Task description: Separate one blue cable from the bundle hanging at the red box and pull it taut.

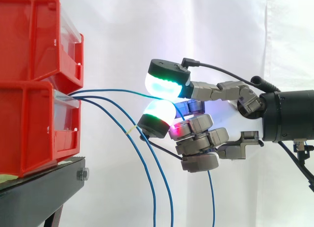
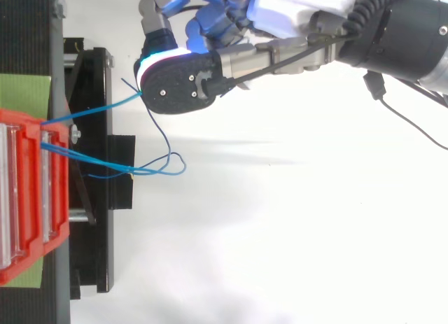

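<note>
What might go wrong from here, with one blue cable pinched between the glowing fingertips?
The pinched cable is held just between fingertips of the hand; it may slip when pulled. The loose cables hang close by the hand and might snag. A hard pull could shift the red box.

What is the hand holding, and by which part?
The hand pinches one blue cable between its fingertip pads, partway along its length, out from the red box.

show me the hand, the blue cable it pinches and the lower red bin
hand (image 1: pixel 201 134), side view, on its curled grey fingers
blue cable (image 1: pixel 113 90), side view, on the stretch between bin and fingertip pads
lower red bin (image 1: pixel 29 134), side view, on its side wall
</note>
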Available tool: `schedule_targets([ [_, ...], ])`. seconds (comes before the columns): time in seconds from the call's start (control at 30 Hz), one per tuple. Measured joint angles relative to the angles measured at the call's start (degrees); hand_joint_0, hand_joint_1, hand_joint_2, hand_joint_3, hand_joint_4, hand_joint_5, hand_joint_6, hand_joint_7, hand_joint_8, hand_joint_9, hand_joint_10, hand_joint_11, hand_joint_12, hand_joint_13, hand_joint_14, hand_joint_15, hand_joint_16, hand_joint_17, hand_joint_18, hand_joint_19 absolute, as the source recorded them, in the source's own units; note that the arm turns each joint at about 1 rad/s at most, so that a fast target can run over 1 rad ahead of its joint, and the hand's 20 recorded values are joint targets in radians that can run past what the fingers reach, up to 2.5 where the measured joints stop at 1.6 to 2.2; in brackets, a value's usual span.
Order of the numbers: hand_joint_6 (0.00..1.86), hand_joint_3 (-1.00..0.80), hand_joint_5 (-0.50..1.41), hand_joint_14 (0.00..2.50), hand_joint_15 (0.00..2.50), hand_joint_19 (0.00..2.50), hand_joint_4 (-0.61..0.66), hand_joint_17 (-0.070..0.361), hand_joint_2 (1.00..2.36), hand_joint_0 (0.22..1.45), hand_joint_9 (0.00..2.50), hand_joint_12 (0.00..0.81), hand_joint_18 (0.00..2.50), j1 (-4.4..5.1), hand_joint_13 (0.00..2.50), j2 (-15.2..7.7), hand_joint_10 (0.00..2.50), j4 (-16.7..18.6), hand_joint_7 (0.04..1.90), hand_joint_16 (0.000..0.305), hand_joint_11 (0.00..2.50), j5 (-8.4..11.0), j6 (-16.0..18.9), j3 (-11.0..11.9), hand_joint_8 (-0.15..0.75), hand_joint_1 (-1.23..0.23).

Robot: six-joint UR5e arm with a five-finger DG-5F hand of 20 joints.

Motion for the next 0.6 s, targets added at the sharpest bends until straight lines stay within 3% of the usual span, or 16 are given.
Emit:
schedule_targets([
  [0.27, 0.96, -0.48, -0.23, 2.43, 1.18, 1.52, -0.12, 0.077, 1.00, 0.82, 0.79, 0.297, 1.01, 0.22, 0.89, 0.00, 1.11, 0.14, 1.53, 0.034, 1.69, 0.59, 1.28, -0.04, 0.234, -0.71],
  [0.6, 0.97, -0.50, -0.23, 2.42, 1.17, 1.54, -0.11, 0.074, 1.00, 0.84, 0.79, 0.292, 1.02, 0.30, 0.90, 0.00, 1.15, 0.02, 1.63, 0.033, 1.66, 0.69, 1.75, -0.07, 0.236, -0.68],
])
